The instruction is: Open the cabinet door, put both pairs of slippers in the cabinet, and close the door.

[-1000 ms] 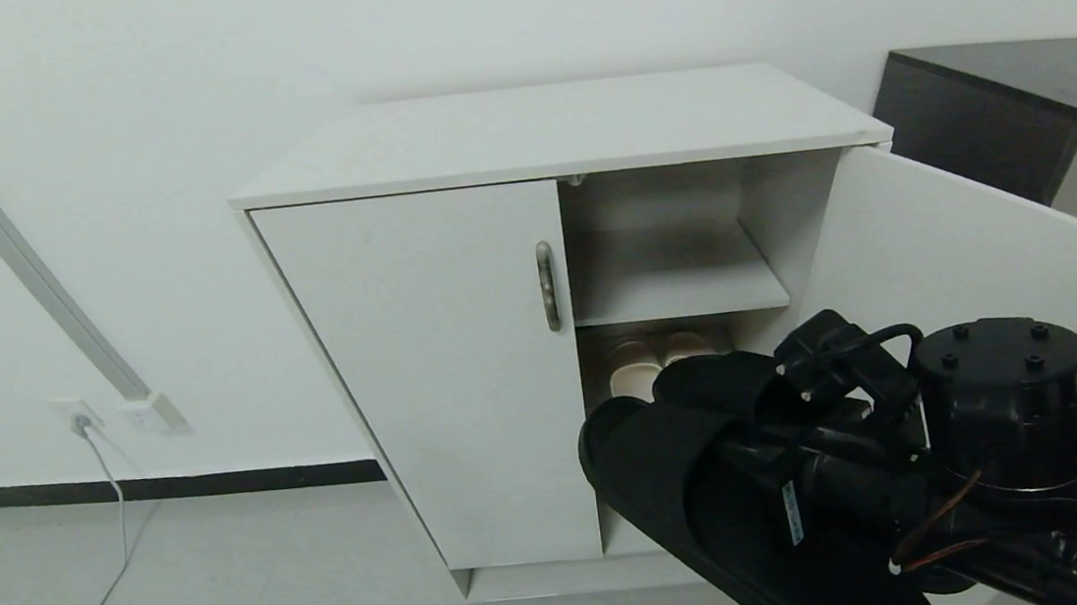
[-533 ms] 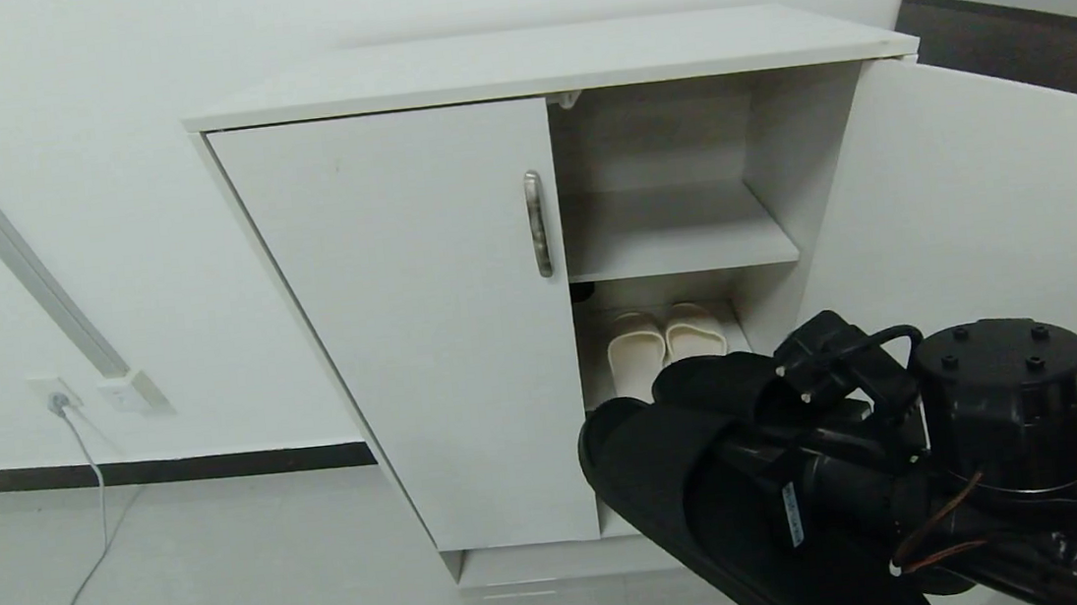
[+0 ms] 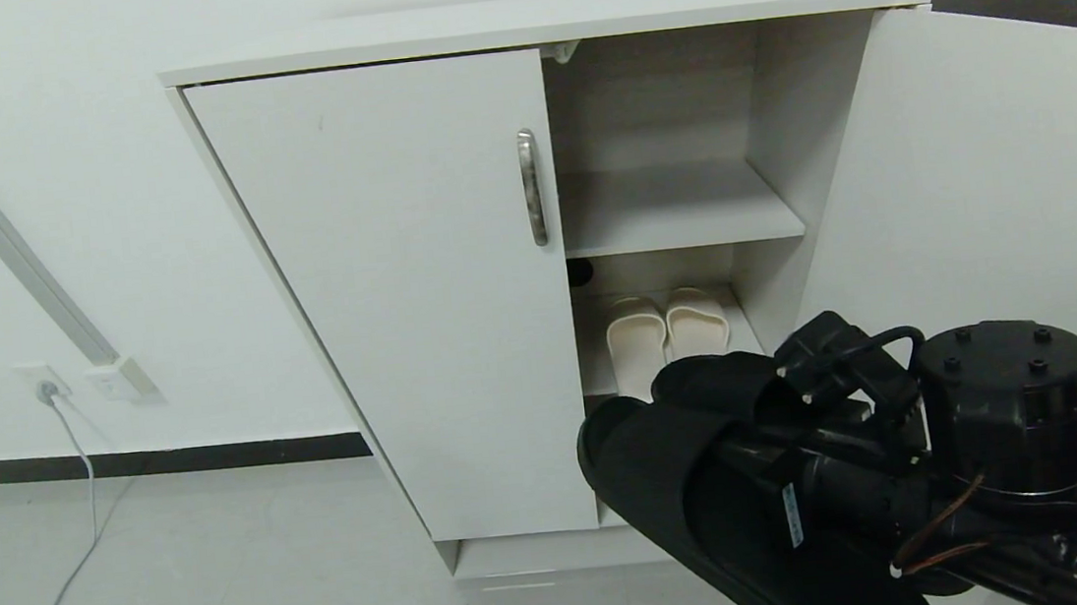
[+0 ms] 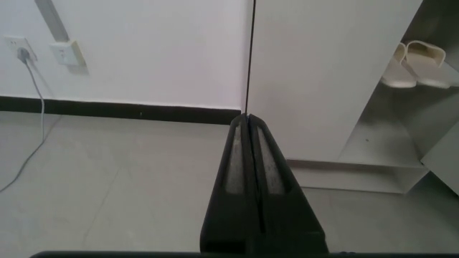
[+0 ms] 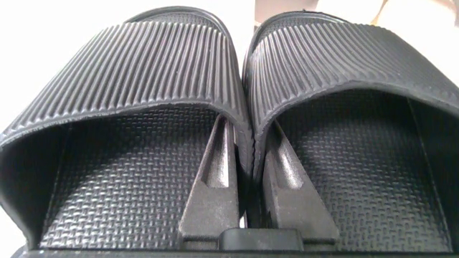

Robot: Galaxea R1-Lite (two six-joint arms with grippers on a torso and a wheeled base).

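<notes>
Clamped in right gripper [image 5: 249,132]: black slippers [image 3: 658,469] side by side, lengthwise toward open cabinet [image 3: 401,306], toes first. Left gripper [image 4: 249,125] pressed together over tiled floor [image 4: 107,186]; white wall [image 3: 88,138] behind.

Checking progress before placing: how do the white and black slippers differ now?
The white slippers lie in the cabinet; the black slippers hang outside, clamped in the right end effector. The white pair lies flat; the black pair is tilted. Both pairs sit side by side.
</notes>
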